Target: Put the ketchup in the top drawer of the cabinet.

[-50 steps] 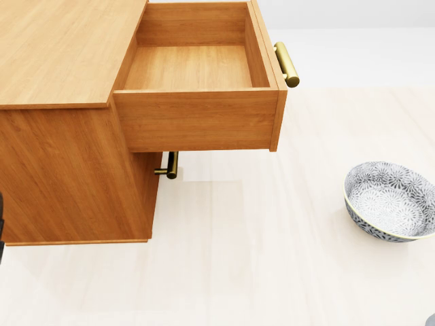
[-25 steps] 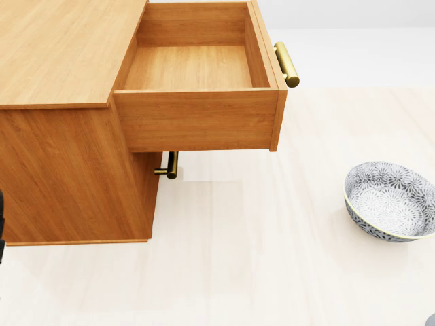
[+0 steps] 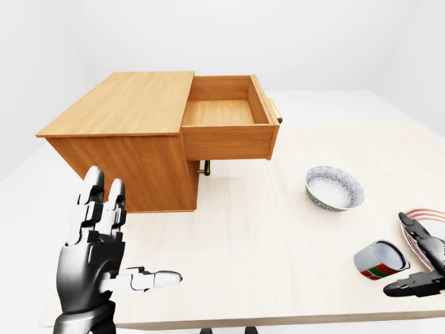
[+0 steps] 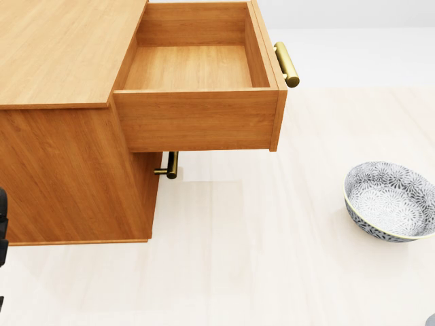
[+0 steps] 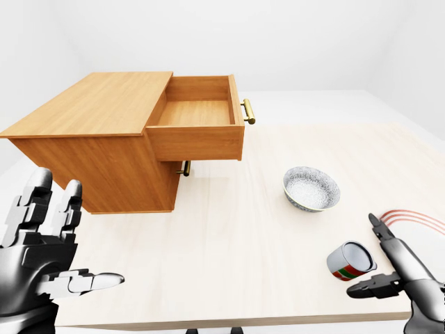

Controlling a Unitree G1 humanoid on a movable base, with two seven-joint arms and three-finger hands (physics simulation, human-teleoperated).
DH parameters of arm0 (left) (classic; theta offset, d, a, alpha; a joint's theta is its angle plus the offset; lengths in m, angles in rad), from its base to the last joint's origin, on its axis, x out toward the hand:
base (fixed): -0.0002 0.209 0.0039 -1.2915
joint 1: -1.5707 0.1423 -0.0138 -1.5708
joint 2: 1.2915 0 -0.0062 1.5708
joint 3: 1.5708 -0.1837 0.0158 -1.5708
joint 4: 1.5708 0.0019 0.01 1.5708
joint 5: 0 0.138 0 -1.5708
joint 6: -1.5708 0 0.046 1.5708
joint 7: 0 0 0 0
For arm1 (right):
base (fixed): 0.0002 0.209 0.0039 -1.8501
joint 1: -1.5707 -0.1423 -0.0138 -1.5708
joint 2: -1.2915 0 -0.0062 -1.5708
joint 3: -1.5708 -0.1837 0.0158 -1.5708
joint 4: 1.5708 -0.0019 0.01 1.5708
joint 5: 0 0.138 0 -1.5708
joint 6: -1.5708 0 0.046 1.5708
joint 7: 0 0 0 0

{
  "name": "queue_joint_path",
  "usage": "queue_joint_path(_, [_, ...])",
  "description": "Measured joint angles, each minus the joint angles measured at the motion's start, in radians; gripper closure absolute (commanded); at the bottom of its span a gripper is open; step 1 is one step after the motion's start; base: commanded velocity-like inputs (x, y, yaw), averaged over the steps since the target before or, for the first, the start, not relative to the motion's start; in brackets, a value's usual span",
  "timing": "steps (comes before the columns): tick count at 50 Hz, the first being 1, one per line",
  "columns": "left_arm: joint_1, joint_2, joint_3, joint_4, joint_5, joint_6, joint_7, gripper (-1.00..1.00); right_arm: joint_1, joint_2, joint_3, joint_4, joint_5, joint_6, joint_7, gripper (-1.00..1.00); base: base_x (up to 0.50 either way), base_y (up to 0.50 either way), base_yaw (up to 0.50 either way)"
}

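A wooden cabinet (image 3: 132,132) stands on the far left of a pale table (image 3: 264,236), its top drawer (image 3: 226,115) pulled fully out toward the right, the inside bare wood. A brass handle (image 4: 286,64) runs along the drawer's front panel, and a second brass handle (image 4: 170,165) shows just beneath it on the lower drawer, which sits closed.

In the left-eye view the robot's left hand (image 3: 97,257) rises at the near left edge of the table, palm upright, fingers (image 3: 104,205) spread straight and the thumb stretched out sideways, grasping nothing. At the near right, the right hand (image 5: 403,271) reaches in low over the table with its dark fingers (image 5: 372,287) parted; they stand just to the right of a small can (image 5: 350,261) lying on its side, open end up and toward the camera, banded red and green near its base. The fingers are released and do not close round the can; whether a fingertip touches it cannot be told.

A patterned grey bowl (image 3: 334,188) rests upright on the table between the cabinet and the right hand, well apart from both. A red-striped plate (image 3: 427,216) shows partly at the right edge, behind the right hand. The ketchup is the red-and-green banded can beside the right hand.
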Motion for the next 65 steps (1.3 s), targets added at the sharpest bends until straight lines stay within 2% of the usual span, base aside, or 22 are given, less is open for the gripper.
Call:
queue_joint_path(38, [-0.003,0.001,0.005,0.001,0.001,0.000,0.008,-1.00,-0.001,-0.012,0.063,0.074,-0.056,0.000,0.000,-1.00,0.00,0.00,0.00])
queue_joint_path(39, [-0.004,0.001,0.005,0.000,0.001,0.000,0.008,-1.00,-0.001,-0.012,0.065,0.075,-0.057,0.000,0.000,-0.23,0.00,0.00,0.00])
queue_joint_path(41, [-0.004,0.000,0.005,0.000,0.002,0.000,0.008,-1.00,0.001,-0.011,0.067,0.076,-0.059,0.000,0.000,1.00,0.00,0.00,0.00])
queue_joint_path(65, [-0.006,0.007,-0.010,0.010,0.013,0.000,0.016,-1.00,0.017,0.007,0.088,0.085,-0.050,0.000,0.000,1.00,0.00,0.00,0.00])
